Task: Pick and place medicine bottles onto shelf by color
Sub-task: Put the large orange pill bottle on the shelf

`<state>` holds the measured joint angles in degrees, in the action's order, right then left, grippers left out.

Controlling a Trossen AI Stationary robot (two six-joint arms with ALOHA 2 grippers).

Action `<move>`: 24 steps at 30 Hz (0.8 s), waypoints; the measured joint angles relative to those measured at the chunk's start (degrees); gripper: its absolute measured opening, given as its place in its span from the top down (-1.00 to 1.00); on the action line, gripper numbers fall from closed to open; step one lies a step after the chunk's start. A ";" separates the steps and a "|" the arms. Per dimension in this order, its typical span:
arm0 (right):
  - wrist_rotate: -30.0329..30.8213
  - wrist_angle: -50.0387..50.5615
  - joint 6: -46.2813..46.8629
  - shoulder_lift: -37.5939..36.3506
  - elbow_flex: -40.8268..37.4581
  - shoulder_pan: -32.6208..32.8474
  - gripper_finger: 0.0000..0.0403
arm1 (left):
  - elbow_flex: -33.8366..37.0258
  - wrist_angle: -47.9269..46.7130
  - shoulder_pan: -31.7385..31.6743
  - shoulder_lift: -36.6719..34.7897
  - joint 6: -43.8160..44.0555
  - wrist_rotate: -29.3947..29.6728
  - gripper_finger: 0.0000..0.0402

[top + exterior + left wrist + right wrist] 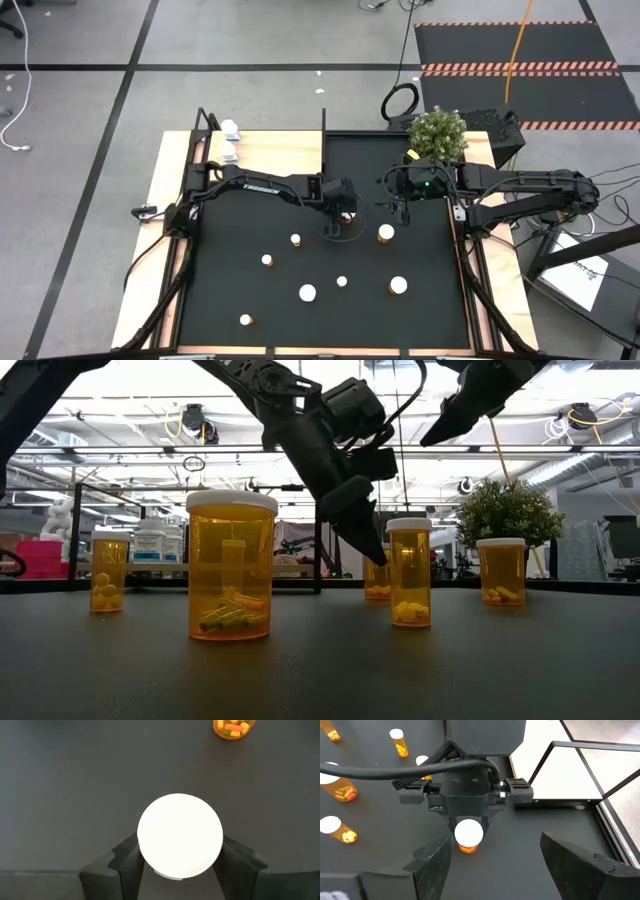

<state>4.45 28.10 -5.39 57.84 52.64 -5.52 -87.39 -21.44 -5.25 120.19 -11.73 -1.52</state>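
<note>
Eight orange bottles with white caps stand upright on the black mat [250, 290], long axes vertical, caps up. Nearest the front edge is a small bottle [245, 320]; behind it stand a wide bottle [307, 293], two small ones, and a bottle [398, 286] to the right.

Near mid-mat, the left gripper [177, 870] straddles an upright bottle [180, 836]; its fingers [125, 865] flank the cap, contact uncertain.

The right gripper [492, 865] hovers beside it, fingers apart, empty.

Farthest, two white bottles [231, 130] stand on the shelf [275, 150] at the worktop rear.
</note>
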 joint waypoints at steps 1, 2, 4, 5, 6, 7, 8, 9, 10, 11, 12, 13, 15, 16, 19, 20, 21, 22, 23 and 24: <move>0.00 0.00 0.00 0.00 0.00 0.00 -0.48 | 0.01 -0.38 0.20 -0.27 0.00 0.00 -0.04; 0.00 0.00 0.00 0.00 0.00 0.00 -0.48 | 0.02 -0.79 0.47 -0.63 -0.01 0.00 -0.05; 0.00 0.02 0.00 0.00 0.00 0.00 -0.48 | 0.02 -0.99 0.99 -1.70 -0.02 0.00 -0.05; 0.00 0.02 0.00 0.02 0.00 0.00 -0.48 | 0.02 -1.66 1.23 -2.48 -0.02 0.00 -0.05; 0.00 0.02 0.00 0.00 0.00 0.00 -0.48 | 0.02 -2.45 1.45 -3.30 -0.02 0.00 -0.04; 0.00 0.02 0.00 0.00 0.00 0.00 -0.48 | 0.02 -2.96 1.68 -4.20 -0.02 0.03 -0.03; 0.00 0.02 0.00 0.00 -0.02 0.00 -0.48 | 0.02 -3.43 1.79 -5.02 -0.02 0.04 -0.02; 0.00 0.02 0.00 0.00 -0.02 0.00 -0.48 | 0.02 -3.90 1.96 -6.03 0.00 0.13 -0.01; 0.00 0.02 0.00 0.00 -0.02 0.00 -0.48 | 0.02 -4.74 2.05 -7.18 0.00 0.28 -0.01; 0.00 0.02 0.00 0.00 -0.02 0.00 -0.48 | 0.02 -5.63 2.07 -8.36 -0.03 0.47 0.00; 0.00 0.02 0.00 0.00 -0.02 0.00 -0.48 | 0.01 -6.00 2.07 -9.37 -0.08 0.77 0.00; 0.00 0.02 0.09 0.00 -0.02 0.00 -0.48 | -0.04 -6.33 2.09 -10.52 -0.19 1.35 0.00; 0.00 0.04 0.15 0.00 -0.02 0.00 -0.48 | -0.04 -8.85 2.08 -12.87 -0.62 2.33 -0.02; 0.00 0.02 0.15 0.00 -0.02 0.00 -0.48 | -0.03 -9.60 2.06 -13.89 -0.91 2.91 -0.03; 0.00 0.20 0.17 0.02 -0.02 0.00 -0.48 | -0.02 -12.91 1.59 -17.86 -1.75 4.67 -0.04; 0.00 0.19 0.17 0.01 -0.02 0.00 -0.48 | -0.02 -13.63 1.35 -19.24 -1.77 5.19 -0.04; 0.00 0.22 0.17 0.02 -0.02 0.00 -0.48 | -0.04 -14.03 1.08 -20.71 -1.77 5.72 -0.04; 0.00 0.36 0.17 0.02 -0.02 0.00 -0.48 | -0.04 -15.35 0.75 -22.31 -1.75 6.12 -0.05; 0.00 0.41 0.17 0.02 -0.02 0.00 -0.48 | -0.04 -16.80 0.48 -23.64 -1.77 6.46 -0.05; 0.00 0.37 0.17 0.02 -0.02 0.00 -0.48 | -0.02 -17.22 0.18 -25.08 -1.82 6.99 -0.05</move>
<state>4.45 28.47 -5.21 57.87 52.62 -5.52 -87.42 -38.66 -5.07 95.11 -13.55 5.47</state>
